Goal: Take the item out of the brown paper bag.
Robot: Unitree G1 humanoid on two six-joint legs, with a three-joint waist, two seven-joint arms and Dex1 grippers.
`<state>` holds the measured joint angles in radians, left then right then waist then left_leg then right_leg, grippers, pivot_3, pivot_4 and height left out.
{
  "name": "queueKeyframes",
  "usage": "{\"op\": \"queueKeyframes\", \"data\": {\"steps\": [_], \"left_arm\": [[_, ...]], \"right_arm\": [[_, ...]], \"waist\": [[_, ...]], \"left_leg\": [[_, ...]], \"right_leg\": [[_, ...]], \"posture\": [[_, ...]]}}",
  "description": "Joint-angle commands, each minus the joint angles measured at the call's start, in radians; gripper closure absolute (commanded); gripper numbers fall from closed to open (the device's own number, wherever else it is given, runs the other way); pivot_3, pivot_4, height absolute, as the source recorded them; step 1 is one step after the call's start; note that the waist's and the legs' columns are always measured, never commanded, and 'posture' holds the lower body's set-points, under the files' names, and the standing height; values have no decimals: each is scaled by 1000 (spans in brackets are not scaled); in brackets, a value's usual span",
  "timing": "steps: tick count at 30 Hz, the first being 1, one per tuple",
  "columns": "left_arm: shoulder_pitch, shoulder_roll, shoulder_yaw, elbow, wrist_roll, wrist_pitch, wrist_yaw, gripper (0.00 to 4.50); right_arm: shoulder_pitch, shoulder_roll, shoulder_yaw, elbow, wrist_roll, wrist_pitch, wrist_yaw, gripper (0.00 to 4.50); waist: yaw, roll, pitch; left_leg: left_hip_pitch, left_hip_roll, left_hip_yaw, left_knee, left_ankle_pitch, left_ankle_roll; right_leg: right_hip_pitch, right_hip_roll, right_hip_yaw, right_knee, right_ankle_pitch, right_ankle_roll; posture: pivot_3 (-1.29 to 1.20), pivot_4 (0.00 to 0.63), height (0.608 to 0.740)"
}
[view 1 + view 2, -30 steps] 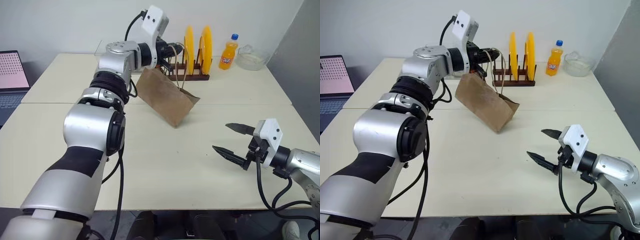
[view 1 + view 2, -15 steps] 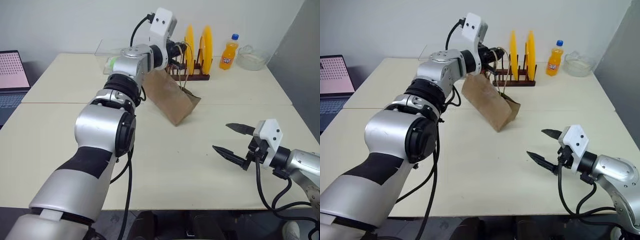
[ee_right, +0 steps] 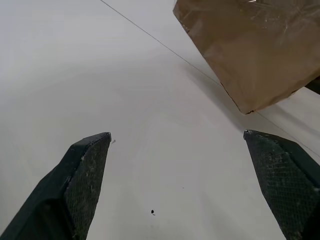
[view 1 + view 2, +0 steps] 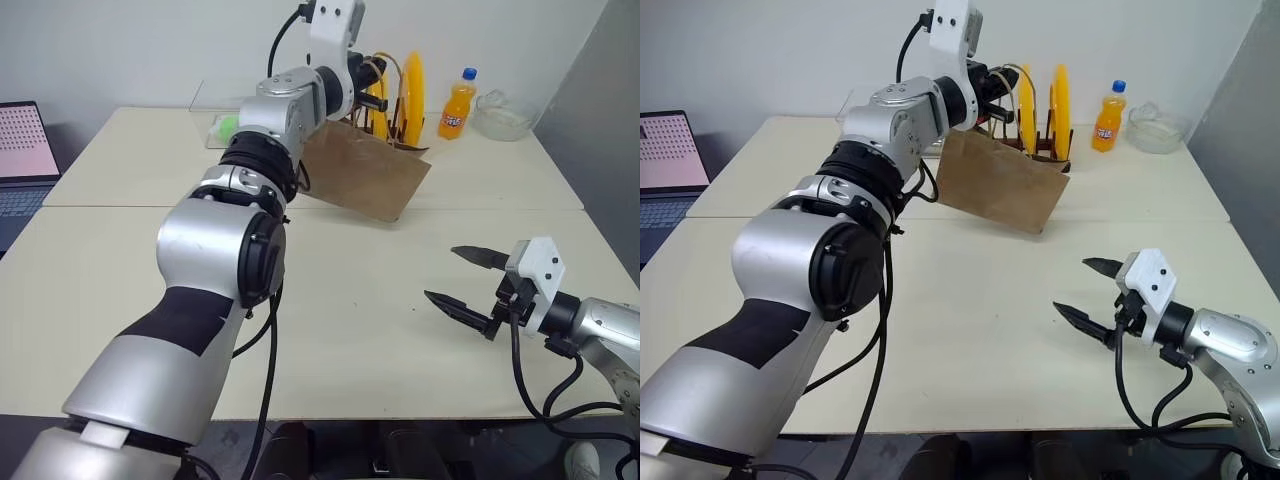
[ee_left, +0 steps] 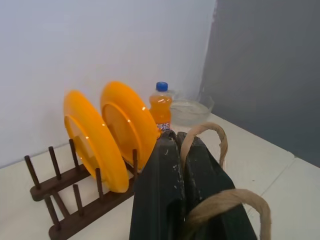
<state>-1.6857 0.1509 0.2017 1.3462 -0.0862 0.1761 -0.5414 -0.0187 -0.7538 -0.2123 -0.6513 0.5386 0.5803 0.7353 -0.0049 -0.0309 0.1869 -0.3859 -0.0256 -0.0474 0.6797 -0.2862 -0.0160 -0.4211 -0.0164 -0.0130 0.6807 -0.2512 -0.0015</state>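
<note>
The brown paper bag (image 4: pixel 366 176) hangs tilted over the table's far half, in front of the dish rack. My left gripper (image 4: pixel 372 78) is raised above it, shut on one tan cord handle (image 5: pixel 204 144), which loops out between the black fingers (image 5: pixel 160 185). The bag's lower corner (image 3: pixel 247 106) is close to the tabletop; I cannot tell whether it touches. The item is hidden. My right gripper (image 4: pixel 468 282) stands open and empty low over the near right of the table, well apart from the bag.
Behind the bag stands a wooden dish rack (image 5: pixel 75 210) with two orange plates (image 4: pixel 410 85). An orange soda bottle (image 4: pixel 457 103) and a glass bowl (image 4: pixel 503 115) sit at the far right. A laptop (image 4: pixel 25 150) lies at the far left. A green object (image 4: pixel 228 125) sits far back.
My left gripper has risen and swung right with the handle. The bag came up and shifted right, hanging flatter than before. The right gripper kept still.
</note>
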Motion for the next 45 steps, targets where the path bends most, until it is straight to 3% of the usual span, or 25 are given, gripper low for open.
{"op": "queueKeyframes", "data": {"steps": [1, 30, 33, 41, 45], "left_arm": [[-5, 1, -6, -27, 13, -36, -10, 4450], [137, 83, -146, -65, 133, -10, -93, 4450], [147, 99, -150, -64, 136, -17, -101, 3899], [189, 178, -228, -106, 206, -135, -177, 1535], [244, 255, -251, -182, 209, -165, -284, 1535]], "right_arm": [[-5, -2, -15, -43, 24, 1, -10, 0], [-69, 29, 12, -15, 12, -10, -66, 0], [-77, 35, 21, -9, 9, -15, -68, 0], [-92, 36, 36, 1, 4, -24, -57, 0], [-102, 31, 52, 10, -6, -28, -47, 0]], "waist": [[0, 0, 0], [0, 0, 0], [-1, 0, 0], [-1, 0, 0], [-4, 0, 0]], "left_leg": [[0, 0, 0, 0, 0, 0], [2, 0, 0, 0, 0, 0], [2, 0, 0, 0, 0, 0], [2, 0, 0, 0, 0, 0], [2, 0, 1, 0, 0, 0]], "right_leg": [[0, 0, 0, 0, 0, 0], [1, 0, 1, 1, 2, -3], [1, 0, 1, 1, 2, -3], [1, 0, 1, 1, 3, -4], [1, 0, 1, 2, 3, -4]], "posture": [[0, 150, 740], [0, 150, 740], [0, 150, 740], [0, 150, 740], [0, 150, 740]]}}
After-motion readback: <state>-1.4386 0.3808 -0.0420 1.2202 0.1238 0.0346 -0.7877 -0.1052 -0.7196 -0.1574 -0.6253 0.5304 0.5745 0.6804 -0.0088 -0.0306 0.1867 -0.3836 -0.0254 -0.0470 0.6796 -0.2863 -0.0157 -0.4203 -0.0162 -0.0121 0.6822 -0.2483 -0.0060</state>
